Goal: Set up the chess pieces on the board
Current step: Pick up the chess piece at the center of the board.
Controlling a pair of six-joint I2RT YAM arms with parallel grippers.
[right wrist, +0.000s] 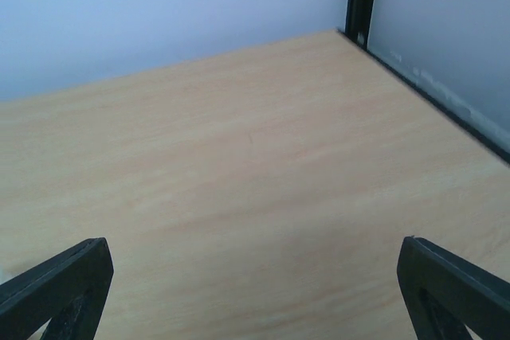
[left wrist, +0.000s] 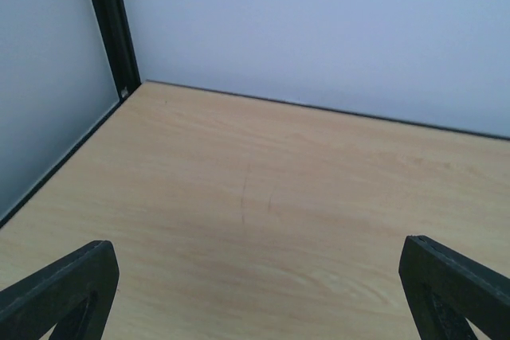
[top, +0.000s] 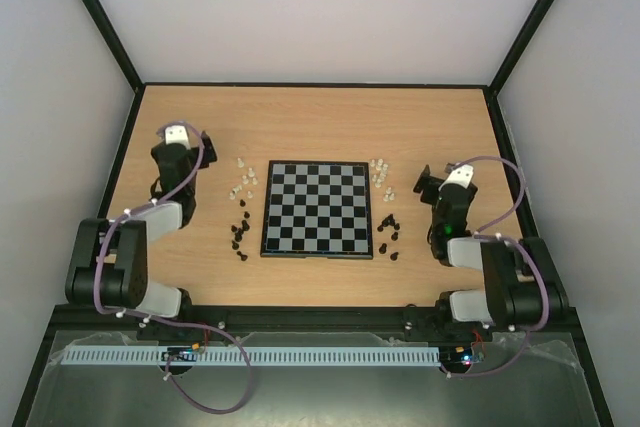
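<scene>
**Desk:** Where was the board?

**Me:** The board [top: 317, 209] lay flat in the middle of the bench [top: 320, 117], between my two arms.

**Desk:** And the chess pieces?

**Me:** The chess pieces [top: 240, 232] I could see were on the wood, in loose groups just beside the board's left and right edges. On the left, the whitish ones [top: 243, 179] sat by the far half of the edge and the black ones lay nearer to me. The right side looked the same: whitish pieces [top: 380, 175] farther off, black pieces [top: 388, 234] closer. From overhead they were too small for me to tell which piece was which.

**Desk:** What about your jaws?

**Me:** The left jaws were released and spread wide, grasping nothing. My left wrist camera showed only the dark fingertips [left wrist: 64, 292] in the bottom corners, with wood grain between them. The right jaws were spread just as wide, fingertips [right wrist: 454, 288] apart over the bench. The left arm [top: 170, 172] stood outside the left groups, and the right arm [top: 450, 212] outside the right ones.
</scene>
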